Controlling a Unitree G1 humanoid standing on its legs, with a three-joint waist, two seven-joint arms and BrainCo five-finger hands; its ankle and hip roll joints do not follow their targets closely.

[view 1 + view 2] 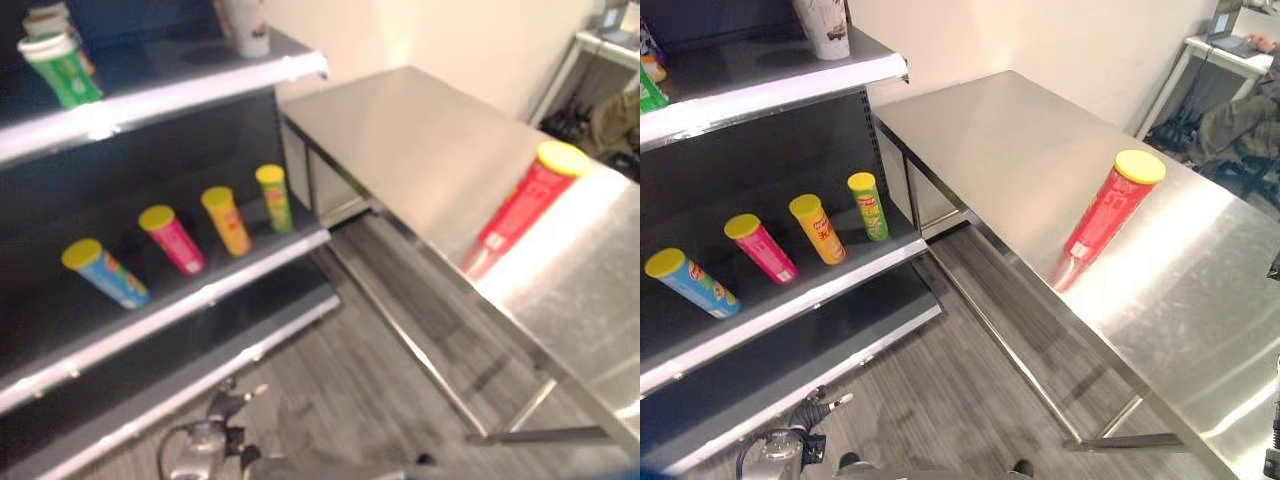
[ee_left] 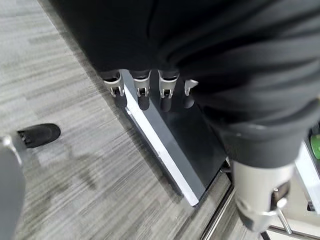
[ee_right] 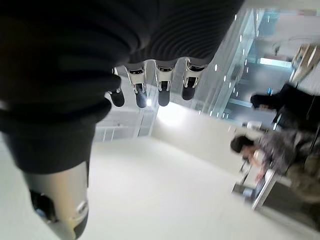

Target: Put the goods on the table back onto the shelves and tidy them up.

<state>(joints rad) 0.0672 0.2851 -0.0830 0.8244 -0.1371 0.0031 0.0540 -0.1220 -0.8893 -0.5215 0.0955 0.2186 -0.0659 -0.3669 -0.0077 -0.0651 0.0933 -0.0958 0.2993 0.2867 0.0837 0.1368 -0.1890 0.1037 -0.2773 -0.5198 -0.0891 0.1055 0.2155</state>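
Observation:
A red can (image 1: 1105, 210) with a yellow lid stands upright on the steel table (image 1: 1020, 130), near its front edge. On the middle shelf (image 1: 790, 300) a blue can (image 1: 692, 283), a pink can (image 1: 762, 248), an orange can (image 1: 818, 228) and a green can (image 1: 869, 206) stand in a row, all with yellow lids. My left hand (image 2: 142, 92) hangs low over the floor by the shelf's base, fingers relaxed and holding nothing. My right hand (image 3: 162, 87) is also open and holds nothing, away from the red can.
The top shelf (image 1: 180, 85) carries a green can (image 1: 62, 70) and a white cup (image 1: 825, 25). Grey floor lies between the shelves and the table. A person (image 1: 1240, 115) sits at a desk behind the table's far right corner.

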